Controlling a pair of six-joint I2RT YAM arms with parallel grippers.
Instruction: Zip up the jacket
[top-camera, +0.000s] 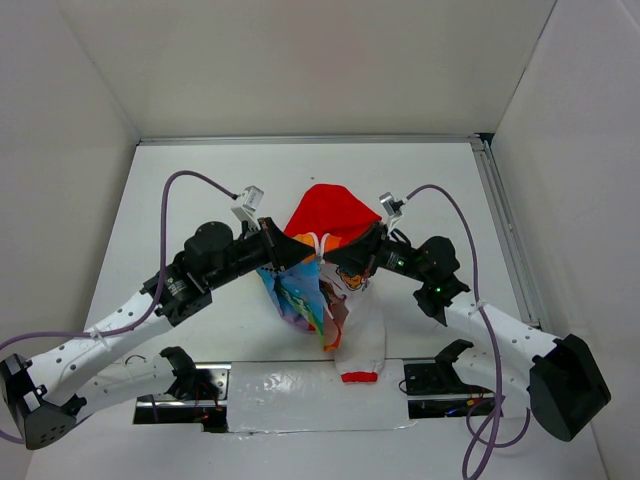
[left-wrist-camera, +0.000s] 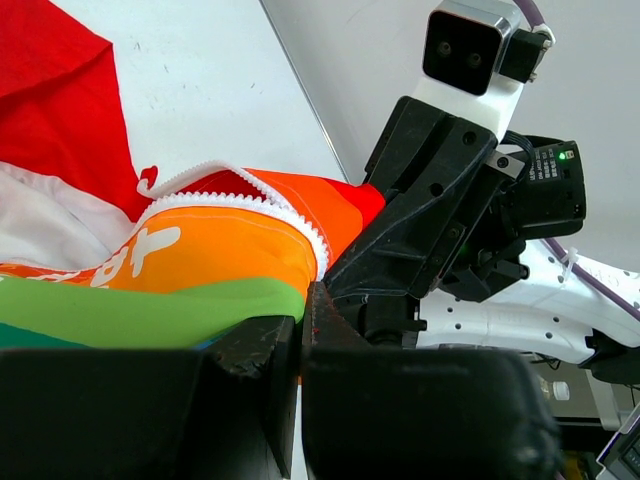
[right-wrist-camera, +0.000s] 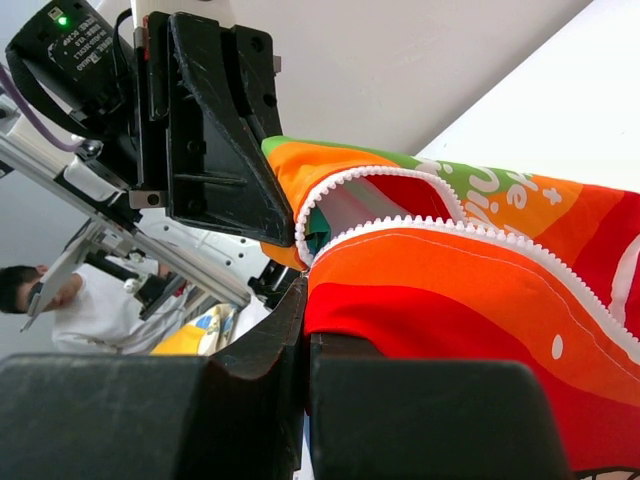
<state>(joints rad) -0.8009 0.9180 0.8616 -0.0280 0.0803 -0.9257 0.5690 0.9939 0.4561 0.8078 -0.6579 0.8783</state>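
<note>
Closest to left wrist lens: left tool (left-wrist-camera: 300, 340), fingers all but closed with only a thin slit between, clamped on jacket (top-camera: 318, 285) at green-and-orange panel edge, just under zipper teeth (left-wrist-camera: 235, 200). Closest to right wrist lens: right tool (right-wrist-camera: 305, 325), shut tight, pinching orange-red panel of the other front edge, with a teeth row just above. Tips close together, facing each other across the opening.

Located jacket mid-surface (top-camera: 190, 190), raised between both tools. Red hood (top-camera: 330, 212) toward far edge. Striped body and white lining (top-camera: 362, 335) sagging toward near edge, red trim (top-camera: 360, 377) lowest.

Judged step: bringing both zipper halves together for engagement. Zipper open, teeth rows apart and curling. Slider and pin not made out in any view, so cannot say which tool sits nearer to either.

For doing it well:
- Keep both pinches close to teeth, not deep in panel, to avoid soft cloth folding over the track.
- Pull edges taut and level before mating; match heights of both tips.
- Avoid twist, given curved teeth rows.
- Move slowly, one tool as anchor, the other as guide.
- Watch for lining drawn between teeth.
- Watch for collision of tool bodies, given close spacing.
- Re-grip on any slip; soft cloth probably prone to creeping out of a pinch under tension.
</note>
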